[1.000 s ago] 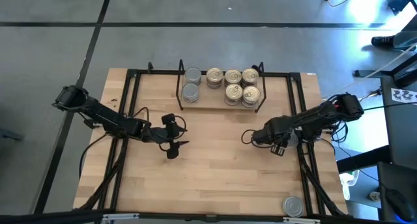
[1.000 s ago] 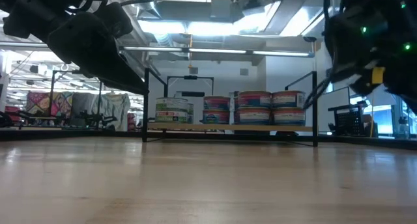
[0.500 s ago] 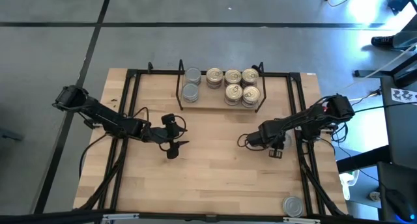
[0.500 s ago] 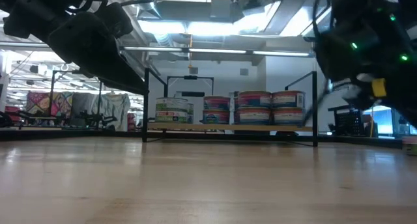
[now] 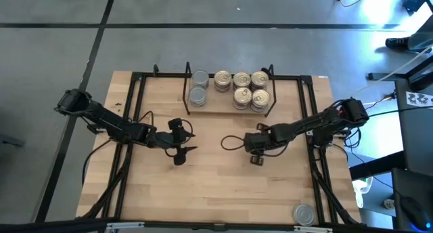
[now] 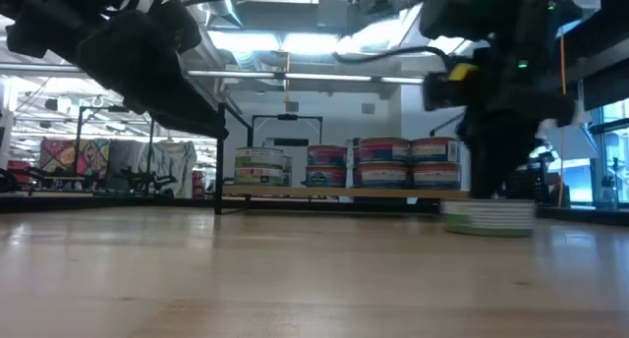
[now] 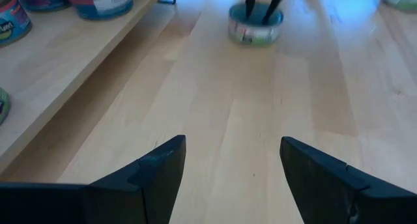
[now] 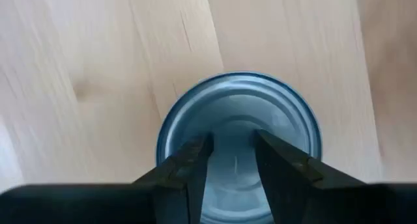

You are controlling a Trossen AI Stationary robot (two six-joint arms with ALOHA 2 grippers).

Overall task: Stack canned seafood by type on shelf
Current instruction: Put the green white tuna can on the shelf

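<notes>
Light wooden table point(image 5: 203, 185) at frame centre, black wire shelf point(image 5: 229, 108) on its upper middle carrying silver-topped tins point(image 5: 199, 87) left and gold-lidded tins point(image 5: 243, 89) right, one tin point(image 5: 305, 215) at lower right edge

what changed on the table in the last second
The right gripper swept from the table's right edge toward the middle, and a silver-topped tin now sits on the tabletop under its fingers; whether it is gripped is unclear. The left gripper, the shelf stacks and the lone tin at the near edge stayed put.
</notes>
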